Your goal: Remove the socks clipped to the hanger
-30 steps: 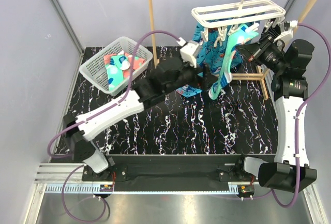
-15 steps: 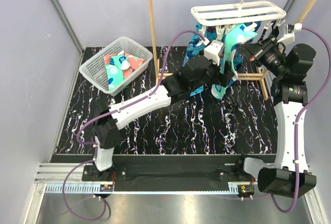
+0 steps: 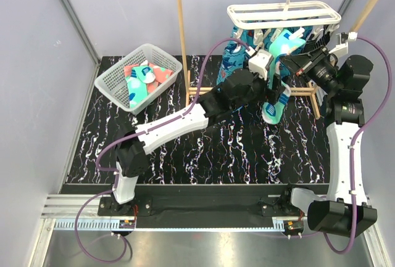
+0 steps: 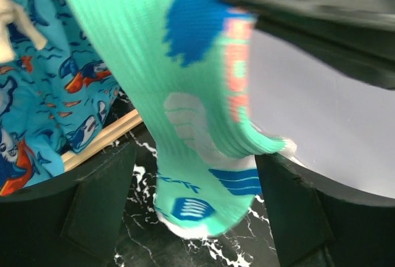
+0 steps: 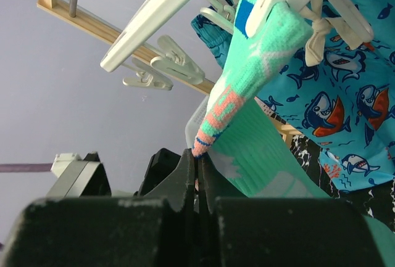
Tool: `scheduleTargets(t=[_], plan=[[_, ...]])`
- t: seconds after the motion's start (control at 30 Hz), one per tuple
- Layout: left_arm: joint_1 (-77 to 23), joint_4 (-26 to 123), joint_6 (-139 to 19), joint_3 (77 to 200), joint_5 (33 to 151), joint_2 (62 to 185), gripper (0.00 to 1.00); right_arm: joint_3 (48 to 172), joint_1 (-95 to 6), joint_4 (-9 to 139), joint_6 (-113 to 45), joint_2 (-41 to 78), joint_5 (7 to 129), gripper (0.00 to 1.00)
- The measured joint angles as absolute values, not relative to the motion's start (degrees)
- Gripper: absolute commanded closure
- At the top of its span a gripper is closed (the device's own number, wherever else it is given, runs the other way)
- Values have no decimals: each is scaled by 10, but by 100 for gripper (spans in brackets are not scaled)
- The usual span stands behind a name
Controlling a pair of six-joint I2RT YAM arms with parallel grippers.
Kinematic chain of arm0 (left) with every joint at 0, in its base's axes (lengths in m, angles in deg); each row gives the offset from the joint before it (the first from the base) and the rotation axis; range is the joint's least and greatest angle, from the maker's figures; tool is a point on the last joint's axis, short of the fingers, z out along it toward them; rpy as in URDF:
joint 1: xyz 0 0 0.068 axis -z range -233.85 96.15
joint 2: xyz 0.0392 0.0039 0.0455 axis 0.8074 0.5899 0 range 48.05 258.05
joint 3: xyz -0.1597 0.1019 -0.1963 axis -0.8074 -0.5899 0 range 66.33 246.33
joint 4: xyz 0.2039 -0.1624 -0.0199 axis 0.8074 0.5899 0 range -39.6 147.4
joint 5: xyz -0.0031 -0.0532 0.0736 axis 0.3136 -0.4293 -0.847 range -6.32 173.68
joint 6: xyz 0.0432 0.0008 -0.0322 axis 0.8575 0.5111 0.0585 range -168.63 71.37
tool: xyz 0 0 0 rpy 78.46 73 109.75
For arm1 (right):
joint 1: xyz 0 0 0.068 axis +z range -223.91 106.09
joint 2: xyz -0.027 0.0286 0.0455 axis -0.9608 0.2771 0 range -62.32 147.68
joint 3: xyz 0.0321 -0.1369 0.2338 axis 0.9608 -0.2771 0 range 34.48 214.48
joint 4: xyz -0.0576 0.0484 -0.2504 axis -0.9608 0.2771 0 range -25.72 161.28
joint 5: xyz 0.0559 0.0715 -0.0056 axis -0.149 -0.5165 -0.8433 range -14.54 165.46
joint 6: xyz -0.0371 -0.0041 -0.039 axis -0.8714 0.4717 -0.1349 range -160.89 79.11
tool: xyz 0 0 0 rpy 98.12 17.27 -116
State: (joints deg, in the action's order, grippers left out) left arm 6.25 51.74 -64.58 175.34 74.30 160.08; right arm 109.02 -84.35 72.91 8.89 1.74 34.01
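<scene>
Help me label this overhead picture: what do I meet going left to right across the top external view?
In order: white plastic mesh basket → pale wooden left post of the tall rack → blue shark-print cloth → hanging teal-green knitted sock → white forearm of the right arm.

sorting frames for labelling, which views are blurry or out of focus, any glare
Left wrist: sock fills the frame, slightly soft; the dark finger at top is blurred. Right wrist: near fingers dark and unfocused, clips sharp. Top external: sharp, evenly lit, no strong glare.
</scene>
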Motion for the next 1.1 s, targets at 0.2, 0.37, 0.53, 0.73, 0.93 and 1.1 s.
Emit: scheduleTargets(t=[0.2,0.37,0.53,0.73,0.93,1.1], plan=[[95,502,-624,1748,724,1601,14,1086,-843,731,89,13,343,100],[106,497,-627,1742,709,1599,14,1086,-843,731,89,5,344,100],[101,481,-632,1718,701,1590,13,1082,-843,731,89,2,343,100],[99,482,-630,1727,669,1592,23,1077,-843,731,93,-1,344,100],[98,476,-616,1736,664,1592,82,1068,-843,731,95,-9,345,100],[97,478,-609,1735,677,1592,100,1065,-843,736,92,-8,356,93]])
